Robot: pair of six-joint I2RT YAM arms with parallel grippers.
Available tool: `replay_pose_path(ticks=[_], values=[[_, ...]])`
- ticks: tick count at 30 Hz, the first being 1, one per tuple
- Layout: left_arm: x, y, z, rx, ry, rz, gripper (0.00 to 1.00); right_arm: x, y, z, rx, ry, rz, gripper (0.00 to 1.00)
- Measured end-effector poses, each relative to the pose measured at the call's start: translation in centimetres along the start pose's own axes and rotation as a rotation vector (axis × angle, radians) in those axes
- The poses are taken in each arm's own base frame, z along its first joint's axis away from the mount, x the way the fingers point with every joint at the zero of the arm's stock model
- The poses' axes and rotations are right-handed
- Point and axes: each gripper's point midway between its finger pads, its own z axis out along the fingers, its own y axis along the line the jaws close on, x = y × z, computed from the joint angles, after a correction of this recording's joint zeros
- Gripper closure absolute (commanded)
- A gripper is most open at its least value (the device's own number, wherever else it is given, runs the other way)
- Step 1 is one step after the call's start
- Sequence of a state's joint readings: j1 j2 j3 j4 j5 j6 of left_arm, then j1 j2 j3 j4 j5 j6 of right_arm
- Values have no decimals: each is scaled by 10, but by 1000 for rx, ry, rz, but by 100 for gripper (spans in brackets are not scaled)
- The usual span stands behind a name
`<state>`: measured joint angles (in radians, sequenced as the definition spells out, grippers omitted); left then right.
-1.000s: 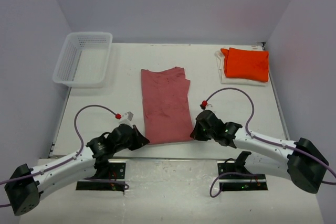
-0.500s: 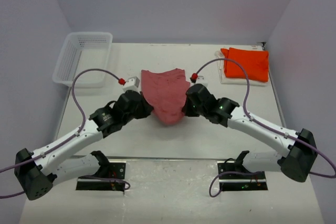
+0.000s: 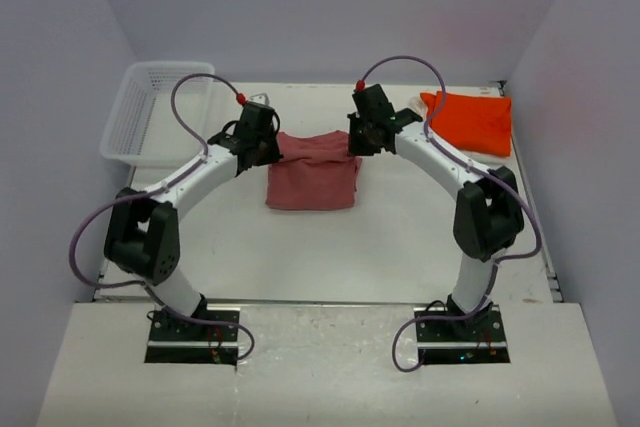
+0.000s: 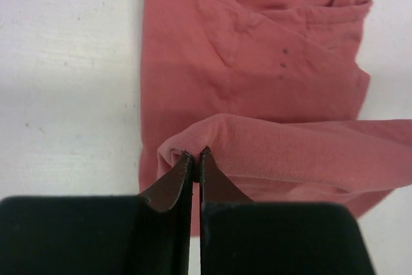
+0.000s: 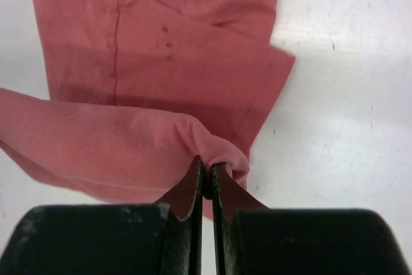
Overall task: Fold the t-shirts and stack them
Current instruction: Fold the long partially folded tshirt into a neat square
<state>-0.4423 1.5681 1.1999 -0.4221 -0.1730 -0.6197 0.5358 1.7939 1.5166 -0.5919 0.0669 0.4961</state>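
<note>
The dusty rose-red t-shirt (image 3: 310, 172) lies at the table's middle, folded over on itself. My left gripper (image 3: 268, 147) is shut on its left corner and my right gripper (image 3: 358, 140) is shut on its right corner; both hold the near hem over the shirt's far part. In the left wrist view the pinched hem (image 4: 270, 152) hangs above the collar end (image 4: 257, 43). The right wrist view shows the same fold (image 5: 129, 146). The folded orange t-shirt (image 3: 470, 122) lies at the back right on the white t-shirt (image 3: 428, 147).
A white plastic mesh basket (image 3: 150, 112) stands at the back left. Both arms arch over the table's middle. Cables loop above each wrist.
Both grippers have carried the shirt's near hem from the near edge up and away toward the far end, folding the shirt in half.
</note>
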Motion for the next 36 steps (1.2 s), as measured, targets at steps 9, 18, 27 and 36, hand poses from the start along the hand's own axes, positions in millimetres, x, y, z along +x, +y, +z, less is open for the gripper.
replay_pose_path(ticks=[9,18,27,36], values=[[-28,16,100,-16,54,36,100,-35,-19,80,-34,106,-10,100],[-97,30,170,55,-45,44,43,-107,-29,110,-96,37,-3,2],[-149,25,146,89,-180,102,41,-131,-76,102,-45,-14,8,6],[-160,-58,94,511,-171,92,100,-105,-4,44,-393,52,103,100]])
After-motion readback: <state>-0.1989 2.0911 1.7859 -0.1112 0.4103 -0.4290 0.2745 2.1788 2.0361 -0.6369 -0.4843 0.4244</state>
